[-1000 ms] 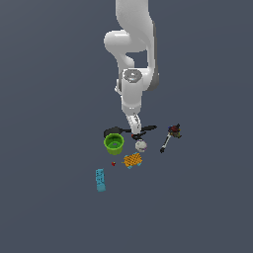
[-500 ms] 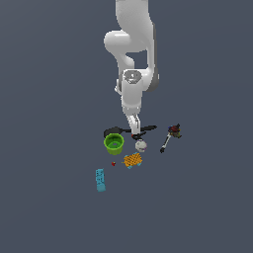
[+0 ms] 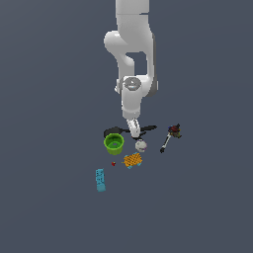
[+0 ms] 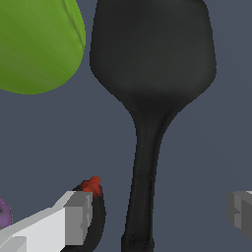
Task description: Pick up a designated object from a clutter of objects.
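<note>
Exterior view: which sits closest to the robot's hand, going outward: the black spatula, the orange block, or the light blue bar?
1. Black spatula: right under the hand, its handle between the fingers.
2. Orange block: below the hand in the picture, past the white ball.
3. Light blue bar: farthest, low toward the exterior view's left.

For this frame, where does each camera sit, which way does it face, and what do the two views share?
Exterior view: off the arm, raised, looking down at the clutter; shows the white arm and the gripper low over the black spatula.
Wrist view: on the wrist, looking down past the fingertips at the spatula's handle between them; only the fingertips show.
Shared: the black spatula and the green cup beside its head; the jaws stand apart around the handle.
</note>
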